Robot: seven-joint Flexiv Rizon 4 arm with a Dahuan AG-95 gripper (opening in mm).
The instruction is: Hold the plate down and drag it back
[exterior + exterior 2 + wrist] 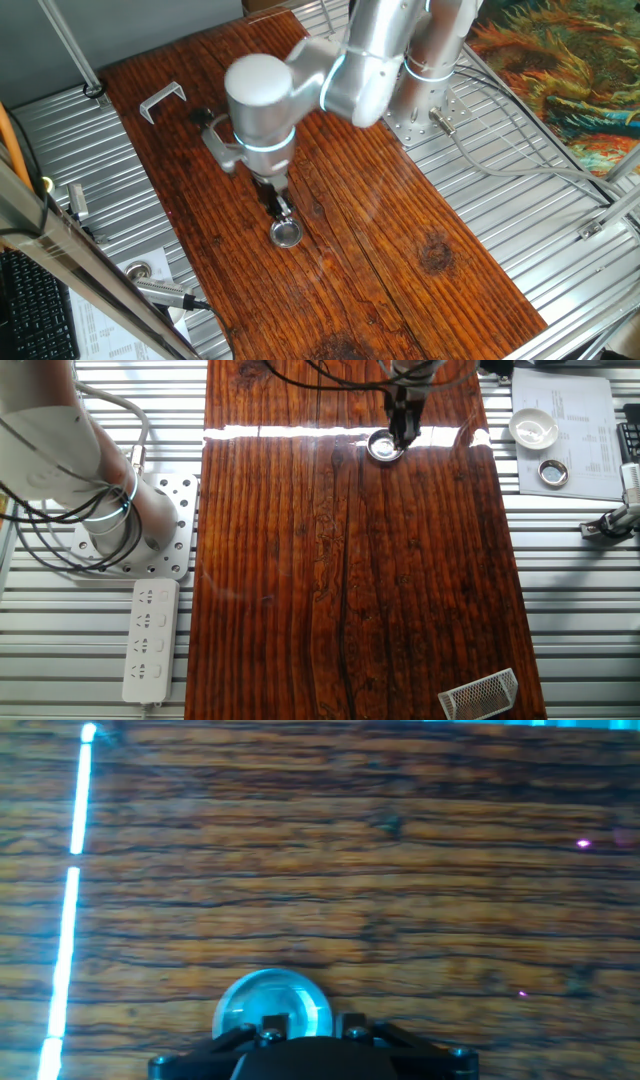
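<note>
I have the gripper set low over the wooden table, its tip right at the near edge of the plate. I judge this is the pressing stance: the task needs downward force on the disc rather than a pinch, so the tip comes in from above instead of around the rim. Whether the tip actually bears on the metal or sits just off it, I cannot tell from either fixed view.

In the hand view the plate sits directly ahead of the fingers, partly tucked beneath the dark gripper body. The fingers look drawn together into one narrow tip in the fixed views, but the pictures do not show the gap clearly, so I cannot say for certain whether they are closed.

The plate is a small round disc, roughly as wide as the tip, with a bright silver rim and a duller grey middle. It lies flat on the wood and catches a pale reflection. The bent metal bracket lies well apart, behind the hand.
</note>
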